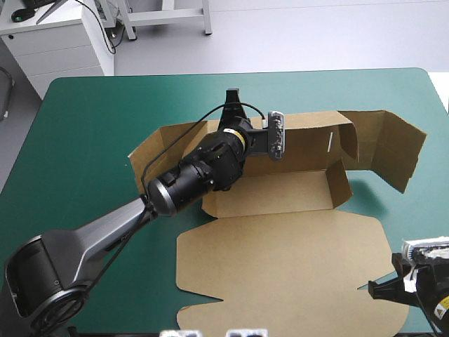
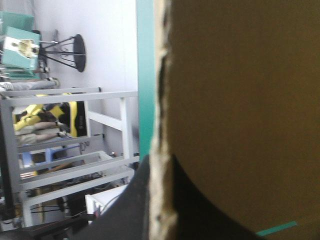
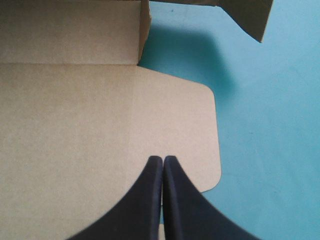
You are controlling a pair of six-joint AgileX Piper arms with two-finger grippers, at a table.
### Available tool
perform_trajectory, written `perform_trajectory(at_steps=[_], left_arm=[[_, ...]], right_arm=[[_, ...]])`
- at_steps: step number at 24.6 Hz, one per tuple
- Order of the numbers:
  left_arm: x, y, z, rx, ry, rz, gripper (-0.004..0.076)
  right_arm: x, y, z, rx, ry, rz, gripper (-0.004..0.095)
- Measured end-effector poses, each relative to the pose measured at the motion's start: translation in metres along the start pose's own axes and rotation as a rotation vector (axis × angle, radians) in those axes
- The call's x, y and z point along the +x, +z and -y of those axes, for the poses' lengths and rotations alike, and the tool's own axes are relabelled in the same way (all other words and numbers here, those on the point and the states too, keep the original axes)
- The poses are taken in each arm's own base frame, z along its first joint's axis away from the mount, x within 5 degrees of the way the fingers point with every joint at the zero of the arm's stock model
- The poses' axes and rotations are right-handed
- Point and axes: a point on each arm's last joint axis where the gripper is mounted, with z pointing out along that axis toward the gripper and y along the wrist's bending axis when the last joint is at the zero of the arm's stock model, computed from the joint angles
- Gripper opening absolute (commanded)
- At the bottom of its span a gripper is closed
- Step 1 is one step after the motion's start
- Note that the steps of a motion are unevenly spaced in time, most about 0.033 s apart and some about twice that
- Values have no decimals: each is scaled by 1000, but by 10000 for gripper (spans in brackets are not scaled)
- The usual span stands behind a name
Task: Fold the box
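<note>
The brown box (image 1: 280, 239) lies mid-table as a half-formed tray, its lid panel flat toward the near edge. Its far wall (image 1: 309, 137) stands raised, and a side flap (image 1: 393, 144) splays out to the right. My left gripper (image 1: 231, 102) reaches over the tray to the far wall's left part. In the left wrist view it (image 2: 162, 172) is shut on the box's board edge (image 2: 161, 125), one black finger on each face. My right gripper (image 1: 377, 289) hovers at the lid's near right corner, shut (image 3: 163, 160) with nothing in it, above the flat lid (image 3: 75, 125).
The teal-green cover (image 1: 84, 126) lies bare to the left of the box and along the far edge. The splayed side flap (image 3: 247, 12) lies ahead of my right gripper, near the table's right edge.
</note>
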Motion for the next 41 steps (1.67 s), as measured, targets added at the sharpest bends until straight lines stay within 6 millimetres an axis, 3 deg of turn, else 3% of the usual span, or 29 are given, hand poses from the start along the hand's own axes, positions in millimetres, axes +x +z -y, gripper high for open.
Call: perform_trajectory(at_steps=[5,14,17,23,26,33,38,41], left_arm=[[-14,3,24,-89,55,8,-8],[-14,10,52,-107,59,-3,-8],[-14,10,52,-110,29,-2,-8],[-15,9,53,-109,28,-3,-8],[-16,8,54,-109,30,-5,-8],[-16,8,54,-110,30,-6,-8],[-16,8,54,-110,28,-6,-8],[-16,8,54,-110,27,-6,-8]], right_arm=[[-44,-7,-1,7,-4,42,-14],[-135,0,-1,57,-22,118,-19],[-174,27,-3,77,-44,96,-19],[-213,71,-3,100,-45,33,-20],[-238,110,15,113,14,-28,-19],[-265,172,55,-9,58,-163,-19],[-254,220,62,-31,39,-289,-19],[-250,232,63,-36,35,-317,-19]])
